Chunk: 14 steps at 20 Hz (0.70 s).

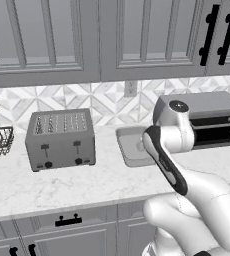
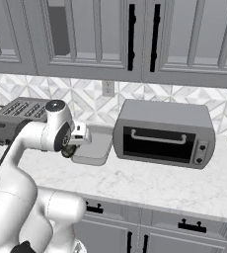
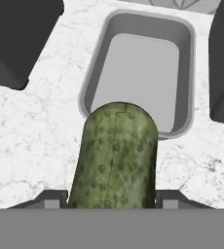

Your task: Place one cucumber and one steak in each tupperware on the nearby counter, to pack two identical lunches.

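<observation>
We have the cucumber clamped in our hand, one dark fingertip pressed to each flank, so the jaws stand about half apart, as wide as the vegetable is thick. It runs lengthwise out from the hand, its rounded far end pointing at the tub, and that suits us: the tub is long and narrow, and a cucumber carried along the tub's long axis should drop in without catching a wall.

In the hand view the tub sits just past the cucumber's tip; the tip overlaps the near rim, but we cannot tell how high above it we hang. The tub looks bare inside, so this would be its first item, and we judge the task to be at an early stage, with steak and a second lunch yet to come.

From the base views, the tub rests on the table between the toaster and the toaster oven, close to the oven's side. The arm folds over the table edge with the hand beside the tub. That tight gap is why we come in from the front rather than the side. Next we would move forward until the cucumber is over the tub floor, then lower and release.
</observation>
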Tool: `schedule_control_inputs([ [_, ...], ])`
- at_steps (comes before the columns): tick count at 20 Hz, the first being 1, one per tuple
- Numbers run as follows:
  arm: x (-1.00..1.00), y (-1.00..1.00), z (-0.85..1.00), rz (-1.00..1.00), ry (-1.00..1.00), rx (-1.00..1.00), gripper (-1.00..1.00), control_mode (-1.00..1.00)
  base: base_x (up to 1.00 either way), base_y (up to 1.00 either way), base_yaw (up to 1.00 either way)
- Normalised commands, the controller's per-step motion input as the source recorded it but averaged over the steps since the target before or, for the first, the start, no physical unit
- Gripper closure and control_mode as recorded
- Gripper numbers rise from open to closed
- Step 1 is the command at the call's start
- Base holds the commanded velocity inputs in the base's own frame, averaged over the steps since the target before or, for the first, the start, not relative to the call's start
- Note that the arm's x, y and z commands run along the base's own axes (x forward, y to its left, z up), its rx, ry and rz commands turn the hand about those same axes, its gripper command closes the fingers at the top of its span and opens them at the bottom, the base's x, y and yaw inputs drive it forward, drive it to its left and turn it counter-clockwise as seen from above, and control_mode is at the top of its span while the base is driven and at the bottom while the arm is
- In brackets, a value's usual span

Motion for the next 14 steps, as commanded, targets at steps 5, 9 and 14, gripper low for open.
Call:
schedule_control_inputs([
  [5,0.46,-0.04,-0.18,-0.02,0.1,-0.03,1.0,-1.0,0.0,0.0,0.0],
  [9,0.75,0.0,-0.22,-0.17,0.23,-0.16,1.0,-1.0,0.0,0.0,0.0],
  [14,0.42,-0.11,0.0,-0.02,0.08,-0.04,1.0,-1.0,0.0,0.0,0.0],
])
